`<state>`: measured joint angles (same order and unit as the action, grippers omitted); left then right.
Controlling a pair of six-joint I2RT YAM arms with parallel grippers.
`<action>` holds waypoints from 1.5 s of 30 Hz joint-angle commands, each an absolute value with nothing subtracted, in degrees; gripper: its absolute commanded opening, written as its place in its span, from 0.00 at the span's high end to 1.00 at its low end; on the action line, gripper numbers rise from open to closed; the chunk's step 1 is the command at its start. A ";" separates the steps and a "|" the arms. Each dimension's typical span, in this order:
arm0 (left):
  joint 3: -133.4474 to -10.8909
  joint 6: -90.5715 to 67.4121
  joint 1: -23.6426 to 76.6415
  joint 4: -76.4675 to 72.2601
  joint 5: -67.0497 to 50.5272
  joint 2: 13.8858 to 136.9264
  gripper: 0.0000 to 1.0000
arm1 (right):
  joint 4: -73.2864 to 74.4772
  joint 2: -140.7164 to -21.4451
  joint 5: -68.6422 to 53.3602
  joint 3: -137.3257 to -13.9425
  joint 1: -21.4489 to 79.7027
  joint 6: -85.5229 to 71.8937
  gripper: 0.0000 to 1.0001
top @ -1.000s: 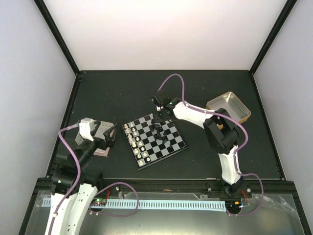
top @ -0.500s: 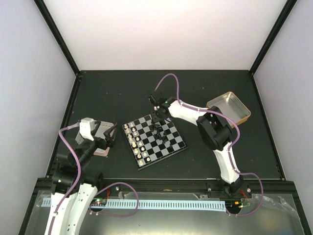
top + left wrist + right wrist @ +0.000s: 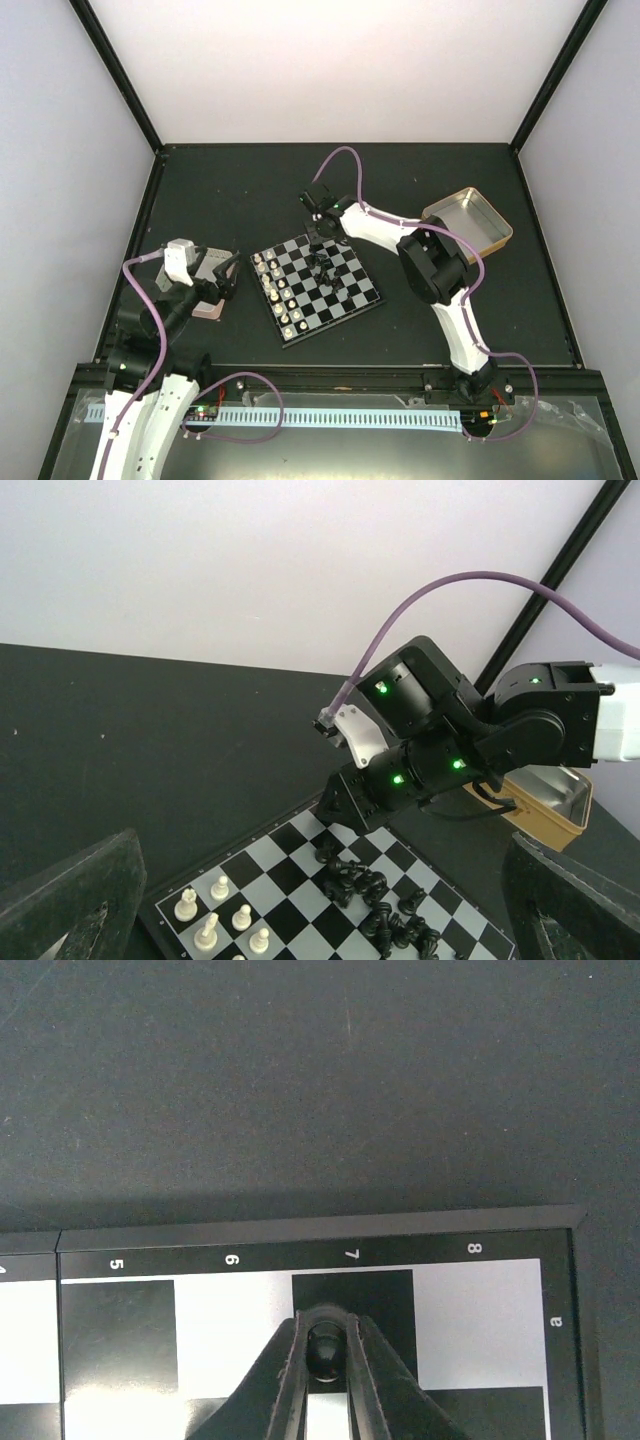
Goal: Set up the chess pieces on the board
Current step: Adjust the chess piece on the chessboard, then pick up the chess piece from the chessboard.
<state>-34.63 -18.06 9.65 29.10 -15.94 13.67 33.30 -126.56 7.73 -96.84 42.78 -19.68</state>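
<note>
While my right jaws pinch one black piece at an edge square of the board, my left jaws hang wide open; white pieces stand ranked, a black heap awaits sorting.

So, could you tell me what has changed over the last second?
The right hand moved a little at the far edge of the board, closing on a black piece. The left hand stayed open beside the board; the heap and white pieces did not move.
</note>
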 commanded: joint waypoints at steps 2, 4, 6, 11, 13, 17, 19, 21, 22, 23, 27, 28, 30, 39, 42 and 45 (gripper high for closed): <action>-34.72 -18.06 9.55 29.18 -16.17 14.53 0.01 | 34.50 -128.02 9.91 -97.22 43.08 -20.73 0.87; -34.72 -18.06 9.50 29.16 -16.15 14.67 0.01 | 34.56 -127.28 9.97 -97.01 43.13 -20.82 0.82; -34.80 -18.08 9.50 29.26 -16.17 14.84 0.01 | 34.91 -126.15 9.46 -97.17 43.13 -20.70 0.76; -34.80 -17.98 9.50 29.26 -16.17 15.10 0.01 | 34.87 -120.85 7.11 -96.34 43.10 -20.63 0.65; -34.80 -17.96 9.49 29.27 -16.17 15.19 0.01 | 34.90 -118.43 6.51 -95.64 43.15 -20.65 0.64; -34.80 -18.01 9.51 29.36 -16.00 15.29 0.01 | 34.17 -113.03 4.89 -91.39 43.15 -20.87 0.63; -34.80 -17.97 9.49 29.40 -15.86 15.37 0.01 | 33.74 -109.92 4.31 -88.12 43.13 -20.91 0.62; -34.80 -17.97 9.49 29.44 -15.82 15.45 0.01 | 33.49 -106.93 3.82 -84.50 43.13 -20.84 0.62; -34.80 -18.00 9.50 29.44 -15.82 15.47 0.01 | 33.48 -105.46 3.62 -82.50 43.11 -20.77 0.62; -34.80 -17.98 9.49 29.44 -15.82 15.53 0.01 | 33.55 -103.94 3.16 -80.09 43.14 -20.75 0.62; -34.88 -17.96 9.51 29.46 -15.77 15.81 0.01 | 33.80 -98.89 1.65 -74.09 43.10 -20.57 0.62; -34.89 -17.96 9.54 29.50 -15.72 15.94 0.01 | 34.02 -98.26 1.20 -72.99 43.15 -20.50 0.62; -34.89 -17.98 9.49 29.53 -15.63 15.93 0.01 | 34.38 -97.63 0.18 -71.30 43.11 -20.54 0.63; -34.80 -18.23 9.53 29.63 -15.81 16.04 0.01 | 33.54 -99.70 -3.42 -69.01 45.08 -20.44 0.64; -34.80 -18.28 9.49 29.65 -15.82 16.06 0.01 | 33.44 -100.97 -3.07 -69.62 45.80 -20.61 0.64; -34.74 -18.37 9.50 29.63 -15.82 16.06 0.01 | 33.80 -101.87 -2.45 -70.03 46.42 -20.65 0.66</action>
<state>-34.54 -18.06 9.65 29.17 -15.90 15.51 33.80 -100.36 -2.33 -68.71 45.54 -20.69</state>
